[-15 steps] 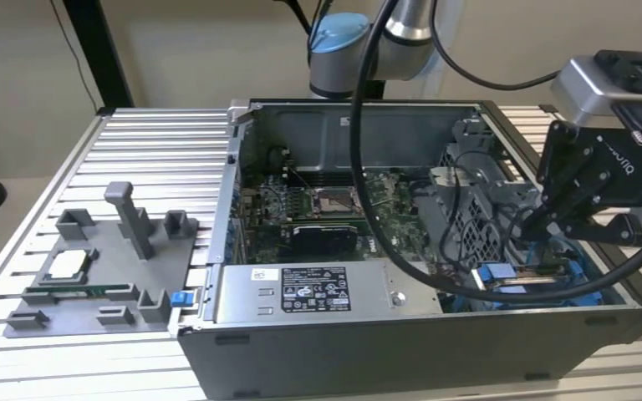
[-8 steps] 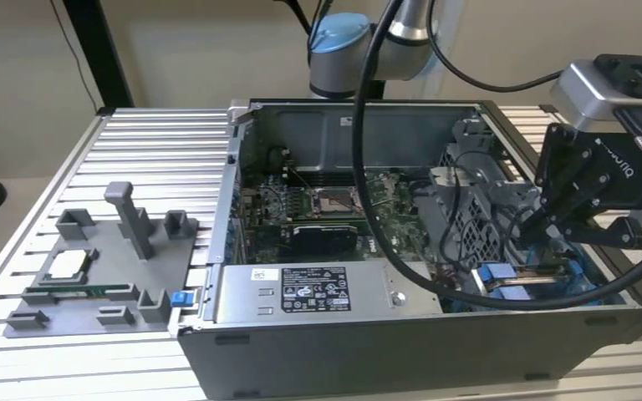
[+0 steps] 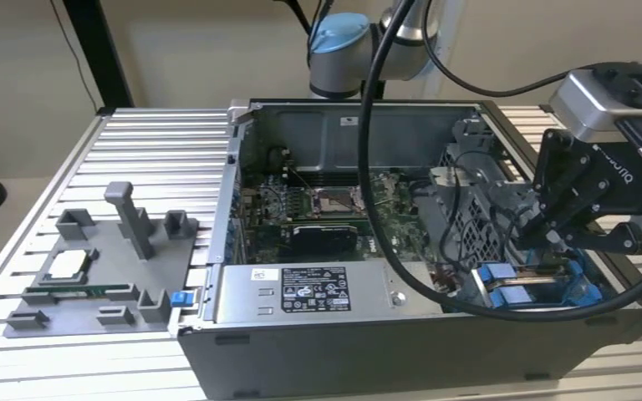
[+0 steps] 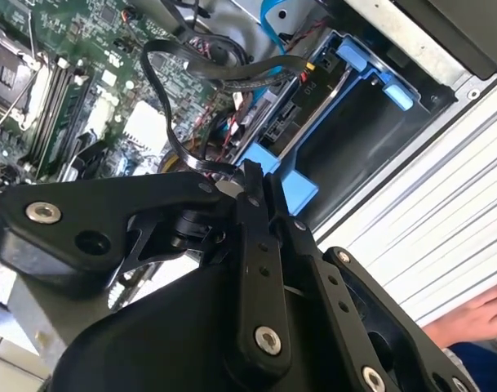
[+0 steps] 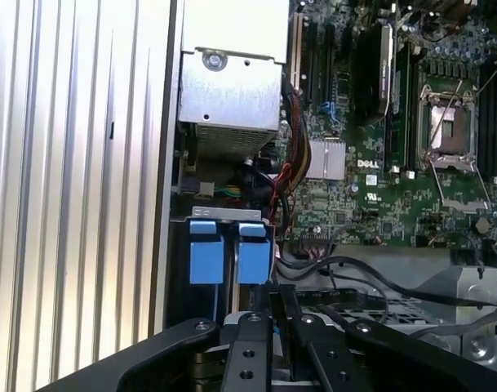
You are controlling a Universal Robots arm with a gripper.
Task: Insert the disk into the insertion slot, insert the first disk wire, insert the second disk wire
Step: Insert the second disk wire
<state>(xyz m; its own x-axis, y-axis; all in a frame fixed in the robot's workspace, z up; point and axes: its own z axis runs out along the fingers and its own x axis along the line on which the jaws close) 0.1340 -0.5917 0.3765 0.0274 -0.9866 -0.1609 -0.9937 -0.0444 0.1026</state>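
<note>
Gripper (image 4: 252,184), fingers pressed nearly together, apparently pinching a black wire (image 4: 170,139), poised at the disk (image 4: 301,114), which sits seated in the insertion slot (image 3: 527,288) at 4 o'clock in the exterior view. Good practice: align the connector squarely, then press gently.

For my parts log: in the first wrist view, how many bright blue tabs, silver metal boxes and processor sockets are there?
Blue tabs: 2
Silver metal box: 1
Processor socket: 1
Total: 4
</note>
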